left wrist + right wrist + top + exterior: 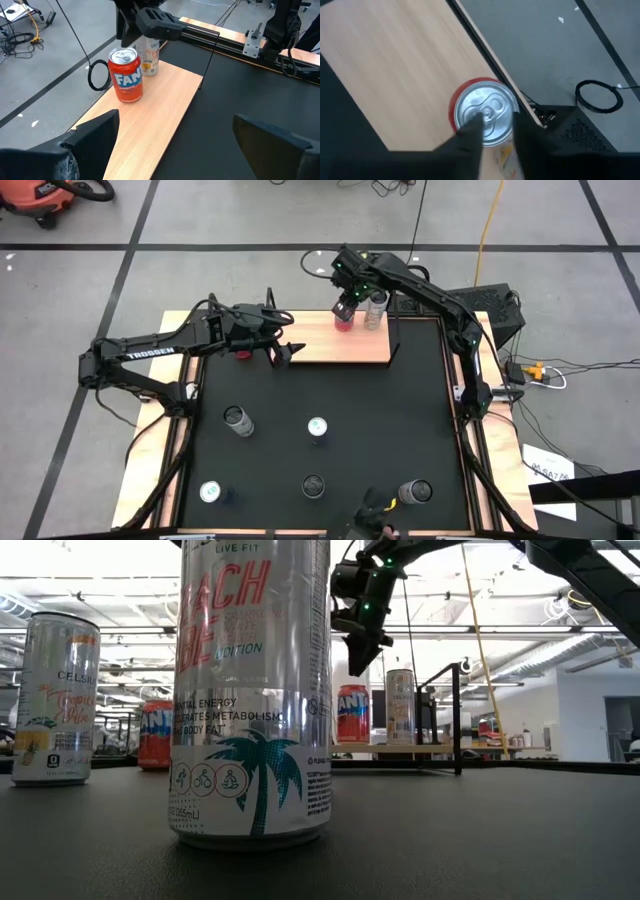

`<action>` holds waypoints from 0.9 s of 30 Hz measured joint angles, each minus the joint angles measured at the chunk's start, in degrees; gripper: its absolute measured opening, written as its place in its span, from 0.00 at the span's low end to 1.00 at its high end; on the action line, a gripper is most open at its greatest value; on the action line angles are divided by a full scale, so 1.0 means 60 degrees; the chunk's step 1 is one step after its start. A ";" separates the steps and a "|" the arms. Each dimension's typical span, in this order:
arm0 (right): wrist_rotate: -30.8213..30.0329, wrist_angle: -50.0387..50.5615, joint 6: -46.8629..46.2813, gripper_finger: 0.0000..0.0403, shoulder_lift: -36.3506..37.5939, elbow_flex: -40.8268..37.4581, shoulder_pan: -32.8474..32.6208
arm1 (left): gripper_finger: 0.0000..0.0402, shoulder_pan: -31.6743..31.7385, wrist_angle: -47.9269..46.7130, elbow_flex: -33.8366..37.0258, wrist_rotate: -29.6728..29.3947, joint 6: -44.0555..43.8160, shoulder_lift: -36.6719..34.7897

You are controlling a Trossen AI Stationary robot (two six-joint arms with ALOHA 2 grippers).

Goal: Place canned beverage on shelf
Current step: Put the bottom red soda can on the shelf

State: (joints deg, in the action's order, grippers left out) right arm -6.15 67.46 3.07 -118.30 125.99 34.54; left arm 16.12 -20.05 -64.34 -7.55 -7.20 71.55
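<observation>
The shelf (pixel 355 348) is a light wooden board at the table's far side with thin black posts. A red Fanta can (pixel 343 323) stands upright on its far edge, also in the left wrist view (pixel 126 75) and the low view (pixel 352 712). A pale Celsius can (pixel 375 310) stands beside it on the right. My right gripper (pixel 347 304) hovers just above the red can, pointing down, its fingers slightly apart over the can's top (pixel 487 112); the low view shows a gap between them. My left gripper (pixel 286 351) is wide open and empty at the shelf's left end.
Several more cans stand on the black table: (pixel 238 420), (pixel 318 427), (pixel 210 493), (pixel 314 485), (pixel 415 493). Another red can (pixel 243 352) stands under my left arm, left of the shelf. A large Celsius can (pixel 250 690) stands close to the low camera.
</observation>
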 joint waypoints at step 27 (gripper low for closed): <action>0.0000 0.0828 0.1907 0.00 -0.0477 0.0011 0.0004 | 0.96 -0.0007 -0.0076 0.0004 -0.0004 -0.0248 0.0004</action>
State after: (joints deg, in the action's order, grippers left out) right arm -6.15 72.42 14.51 -121.16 126.06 34.57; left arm 16.08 -20.51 -64.31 -7.57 -8.69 71.57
